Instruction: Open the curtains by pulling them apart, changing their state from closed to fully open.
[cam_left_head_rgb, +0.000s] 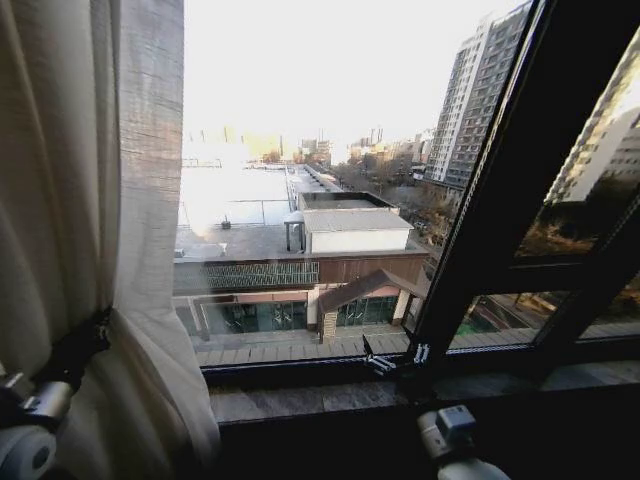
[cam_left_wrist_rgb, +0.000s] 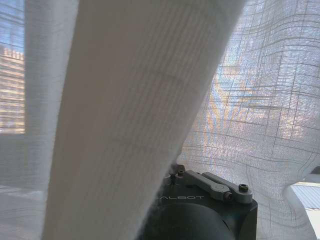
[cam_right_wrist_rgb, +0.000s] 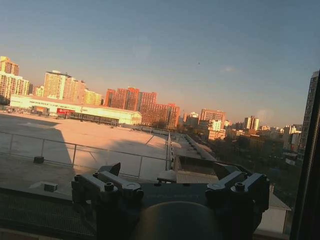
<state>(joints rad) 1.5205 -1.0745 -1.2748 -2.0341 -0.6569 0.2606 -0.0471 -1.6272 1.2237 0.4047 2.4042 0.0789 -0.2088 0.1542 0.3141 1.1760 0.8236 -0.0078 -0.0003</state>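
Fabric of the curtains (cam_left_head_rgb: 90, 200) is bunched at the window's left edge and appears pinched in the left gripper (cam_left_head_rgb: 85, 345). The right gripper (cam_right_wrist_rgb: 170, 187) is held empty, fingers spread, near the sill (cam_left_head_rgb: 330, 398). Sheer cloth could be slipped or snagged if tugged hard.
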